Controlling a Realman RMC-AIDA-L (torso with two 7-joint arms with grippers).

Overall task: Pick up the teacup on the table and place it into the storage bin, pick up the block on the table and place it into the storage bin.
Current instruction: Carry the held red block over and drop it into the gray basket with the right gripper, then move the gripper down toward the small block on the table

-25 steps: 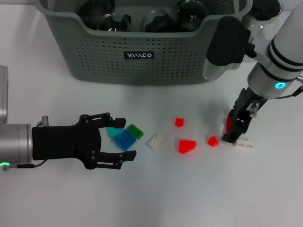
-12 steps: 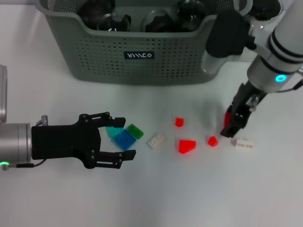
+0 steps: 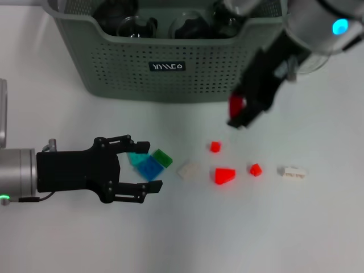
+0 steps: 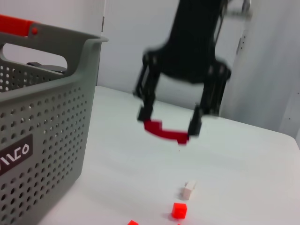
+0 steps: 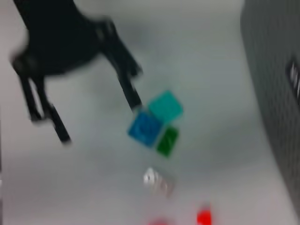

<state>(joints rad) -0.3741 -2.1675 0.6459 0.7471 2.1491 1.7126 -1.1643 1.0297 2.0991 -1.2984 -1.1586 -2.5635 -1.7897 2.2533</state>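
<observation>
**Red block in transit toward the storage bin**

Above the white table point(image 3: 318, 227), the right gripper point(image 3: 240, 111) is carrying a flat red stepped plastic block point(image 3: 235, 104) clear of the surface, its fingers closed on the block's two ends. A second ago this gripper was low beside the small white brick point(image 3: 292, 172) at the right of the scatter; it is now rising and swinging inward, arriving just in front of the large grey-green perforated plastic storage bin point(image 3: 165, 68). The block is not yet over the rim, so the placing step is judged to be under way rather than complete.

The left gripper point(image 3: 136, 169) is holding its place with fingers spread wide around the blue square brick point(image 3: 148, 168), which lies touching a teal brick point(image 3: 136, 158) and a green brick point(image 3: 162, 157); nothing is gripped there. Still lying loose on the table are a cream brick point(image 3: 187, 169), a red wedge point(image 3: 224, 175) and two small red cubes point(image 3: 215, 147).

Dark rounded glassware point(image 3: 190, 25) is showing inside the bin, cut off by the upper edge, so a teacup cannot be told apart. The right wrist view is smeared by motion.
</observation>
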